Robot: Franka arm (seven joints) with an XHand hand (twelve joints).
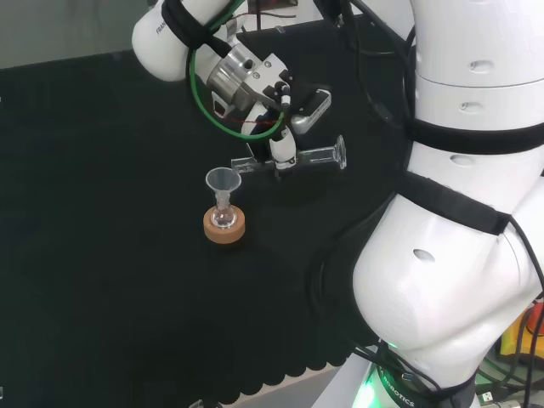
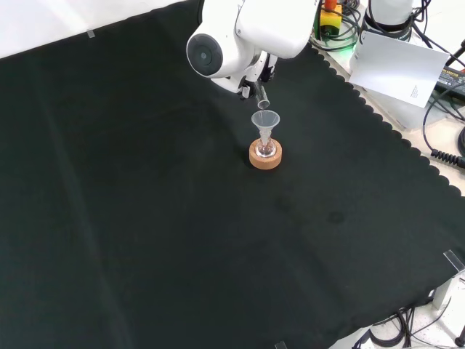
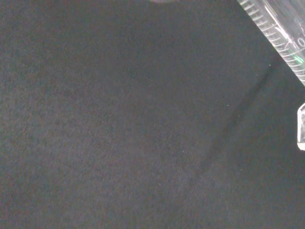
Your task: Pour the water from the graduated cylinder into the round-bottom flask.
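Note:
A clear graduated cylinder is held almost level above the cloth, its mouth toward a clear funnel. The hand is curled round the cylinder's middle. The funnel stands in a small round-bottom flask that rests on a cork ring. In the front view the cylinder's mouth hangs just above the funnel, with the flask and the cork ring below. The wrist view shows the cylinder's marked wall close up over black cloth.
Black cloth covers the bench, with a scalloped edge at the front view's right. A white card and cables lie beyond that edge. The arm's big white links stand at the head view's right.

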